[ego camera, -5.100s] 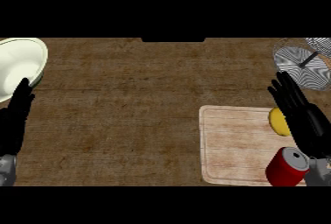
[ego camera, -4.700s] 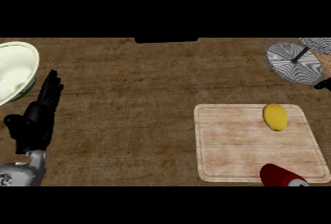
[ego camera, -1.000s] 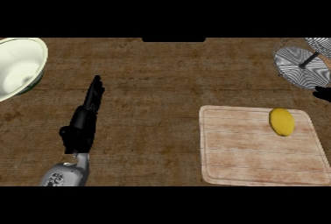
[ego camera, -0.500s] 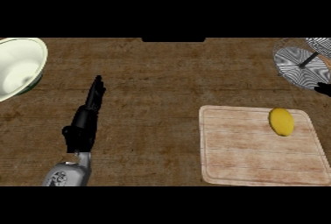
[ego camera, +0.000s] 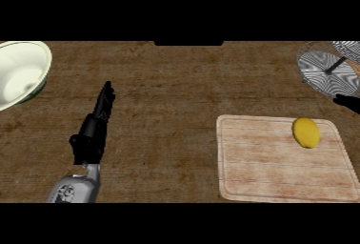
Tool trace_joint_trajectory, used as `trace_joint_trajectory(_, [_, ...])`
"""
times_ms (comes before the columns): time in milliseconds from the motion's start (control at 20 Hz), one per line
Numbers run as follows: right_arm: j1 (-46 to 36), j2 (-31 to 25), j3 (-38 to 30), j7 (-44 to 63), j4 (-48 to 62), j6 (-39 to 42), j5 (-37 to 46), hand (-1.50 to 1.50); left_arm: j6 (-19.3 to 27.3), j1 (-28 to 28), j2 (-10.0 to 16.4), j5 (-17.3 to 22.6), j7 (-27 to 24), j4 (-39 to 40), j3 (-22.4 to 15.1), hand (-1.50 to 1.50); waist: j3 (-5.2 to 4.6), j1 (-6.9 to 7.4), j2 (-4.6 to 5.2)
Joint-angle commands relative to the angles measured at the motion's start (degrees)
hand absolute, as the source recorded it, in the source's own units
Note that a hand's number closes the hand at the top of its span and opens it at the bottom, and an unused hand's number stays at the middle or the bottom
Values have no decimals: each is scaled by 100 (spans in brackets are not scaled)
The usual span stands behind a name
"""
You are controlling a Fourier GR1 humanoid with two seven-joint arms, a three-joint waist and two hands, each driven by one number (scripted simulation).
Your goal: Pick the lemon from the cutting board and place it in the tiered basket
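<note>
A yellow lemon (ego camera: 306, 132) lies near the far right corner of the light wooden cutting board (ego camera: 267, 171) at the lower right. At the top right corner stands the wire tiered basket (ego camera: 327, 71), partly cut off by the view's edge. My left hand (ego camera: 93, 131) sits left of centre over the bare counter, fingers straight and pointing away, holding nothing. It is far from the board. Only a small black part of my right hand (ego camera: 349, 102) shows at the right edge, between the basket and the lemon and touching neither.
A large cream bowl (ego camera: 17, 71) sits at the top left, cut by the edge. Brown wooden counter (ego camera: 183, 95) stretches between my left hand and the board.
Over five seconds my right hand left the board for the right edge, the red can went out of view, and my left hand moved in toward the middle. My right hand moved slightly further into view in the last second.
</note>
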Motion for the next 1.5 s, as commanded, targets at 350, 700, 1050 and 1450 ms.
trace_joint_trajectory(350, [-104, 388, 122, -116, 77, 134, 319, -150, 34, 334, -270, -249, 301, -505, -183, 0, -1, -3, -5])
trace_joint_trajectory(700, [-419, 647, 460, -98, 741, -167, 748, -150, -122, -224, -75, -328, 677, -473, 74, 0, 1, 10, 0])
trace_joint_trajectory(1050, [-399, 791, 372, -277, 975, -444, 955, -150, -355, 219, -129, -57, -168, -126, 259, 0, -1, 1, -1])
trace_joint_trajectory(1450, [-607, 807, 346, -533, 1542, -491, 1075, -150, -404, -34, -95, -191, 291, -284, 327, 0, 0, 7, 1])
